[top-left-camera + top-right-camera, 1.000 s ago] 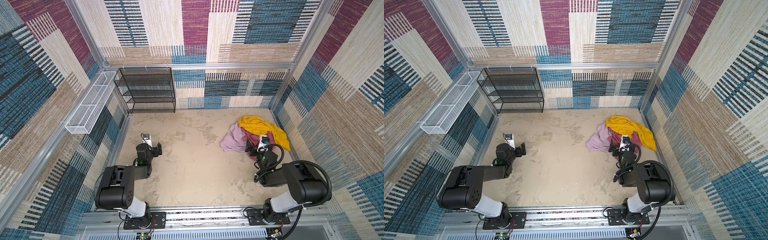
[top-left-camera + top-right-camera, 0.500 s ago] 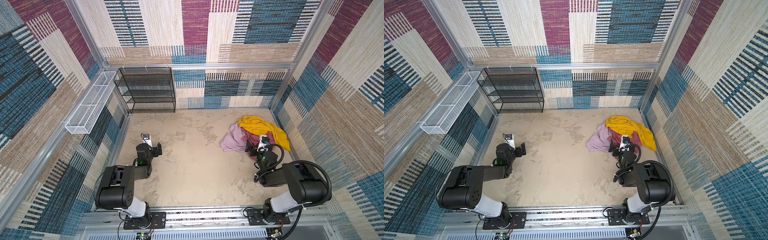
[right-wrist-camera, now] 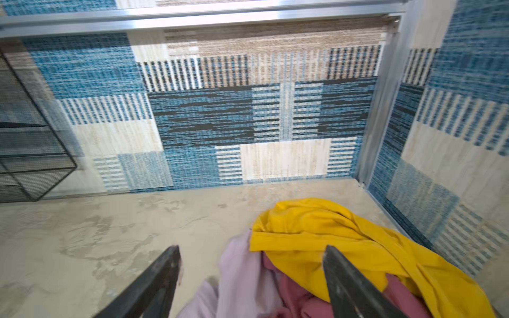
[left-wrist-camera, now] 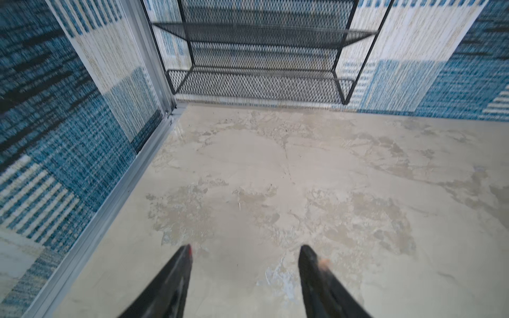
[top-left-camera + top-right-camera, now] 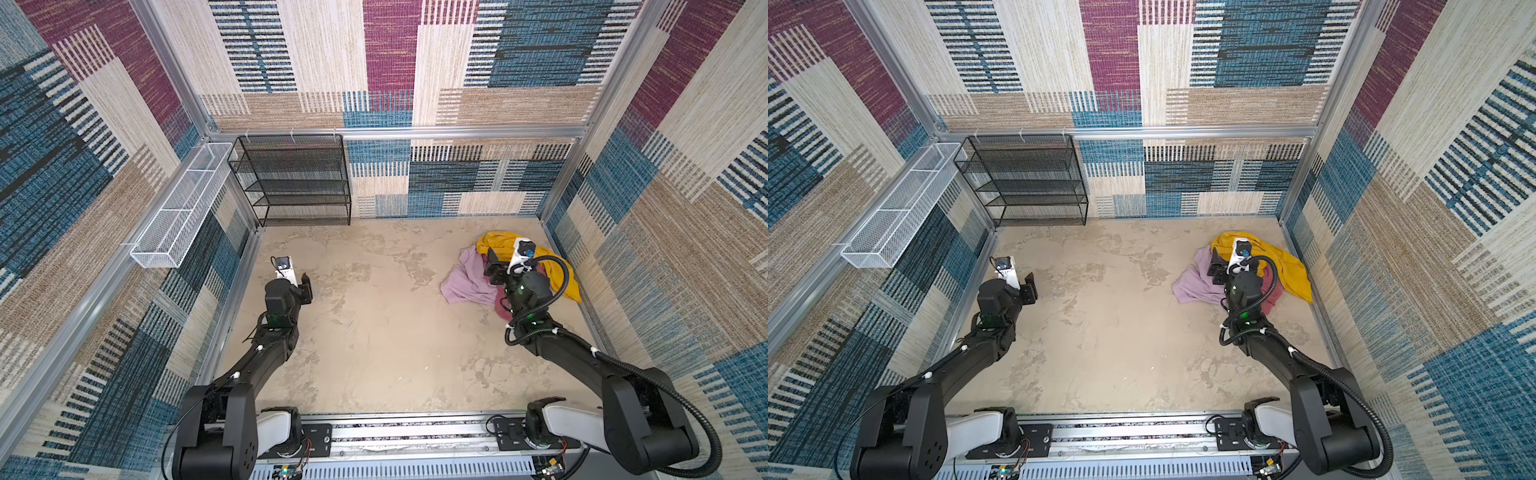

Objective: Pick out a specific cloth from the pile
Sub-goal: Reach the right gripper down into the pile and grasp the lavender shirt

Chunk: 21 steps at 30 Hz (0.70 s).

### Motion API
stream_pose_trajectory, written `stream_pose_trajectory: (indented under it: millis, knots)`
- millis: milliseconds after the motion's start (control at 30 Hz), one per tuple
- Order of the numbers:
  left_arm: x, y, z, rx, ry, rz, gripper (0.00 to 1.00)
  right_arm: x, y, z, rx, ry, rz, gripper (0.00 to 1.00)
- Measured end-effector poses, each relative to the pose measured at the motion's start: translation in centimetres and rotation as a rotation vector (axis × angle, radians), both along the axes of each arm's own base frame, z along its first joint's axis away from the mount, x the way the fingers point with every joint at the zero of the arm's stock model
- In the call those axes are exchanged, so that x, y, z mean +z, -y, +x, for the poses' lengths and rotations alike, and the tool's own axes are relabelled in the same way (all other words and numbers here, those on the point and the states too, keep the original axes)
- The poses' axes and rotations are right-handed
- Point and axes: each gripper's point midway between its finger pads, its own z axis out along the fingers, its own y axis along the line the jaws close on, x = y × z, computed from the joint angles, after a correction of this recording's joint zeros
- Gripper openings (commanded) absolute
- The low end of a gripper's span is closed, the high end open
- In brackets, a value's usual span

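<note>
The pile (image 5: 536, 266) lies on the floor at the back right, against the right wall. The cloth (image 5: 465, 282) (image 5: 1196, 282) is pale lilac-pink and forms the pile's left side, partly under a mustard-yellow garment (image 3: 316, 228) and a rose-red one (image 3: 289, 291). My right gripper (image 5: 492, 266) (image 3: 252, 249) is open well above the pile, and the cloth (image 3: 242, 269) shows between its fingers, untouched. My left gripper (image 5: 306, 286) (image 4: 246, 249) is open over bare floor at the left, with nothing between its fingers.
A black mesh shelf rack (image 5: 299, 183) stands against the back wall at the left. A white wire basket (image 5: 183, 208) hangs on the left wall. Carpeted walls close in the floor (image 5: 382, 324) on three sides. A rail (image 5: 395, 432) runs along the front.
My right gripper has moved toward the back, farther over the pile. The left arm has clearly changed its pose, and its gripper has risen. The garments lie as before.
</note>
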Motion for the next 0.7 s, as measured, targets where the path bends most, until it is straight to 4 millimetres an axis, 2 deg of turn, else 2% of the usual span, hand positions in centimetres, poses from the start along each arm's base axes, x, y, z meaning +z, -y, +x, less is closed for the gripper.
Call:
stream_pose_trajectory:
  millis: [100,167,233,333,433,567,700]
  knots:
    - [0.9,0.9,0.4,-0.014,-0.041,-0.022,0.62,-1.9,-3.7,0.2,0.068,-0.119,0.003,0.82]
    - [0.2,1.3,0.3,-0.022,-0.101,-0.029,0.62,-4.6,-5.8,0.4,0.105,-0.234,-0.005,0.80]
    - [-1.0,1.9,-0.2,-0.045,-0.164,-0.039,0.62,-7.6,-6.9,0.4,0.116,-0.348,-0.016,0.78]
    - [-2.3,2.3,-1.1,-0.060,-0.234,-0.060,0.62,-11.2,-7.8,0.0,0.117,-0.483,-0.023,0.78]
    - [-2.4,3.2,-1.7,-0.099,-0.253,-0.086,0.62,-13.7,-8.0,-0.3,0.104,-0.571,-0.014,0.78]
    - [-1.7,4.6,-2.1,-0.167,-0.235,-0.120,0.62,-15.9,-8.0,-0.3,0.083,-0.648,-0.002,0.76]
    - [-2.0,5.5,-2.6,-0.211,-0.238,-0.151,0.62,-17.2,-8.5,0.0,0.080,-0.699,0.010,0.73]
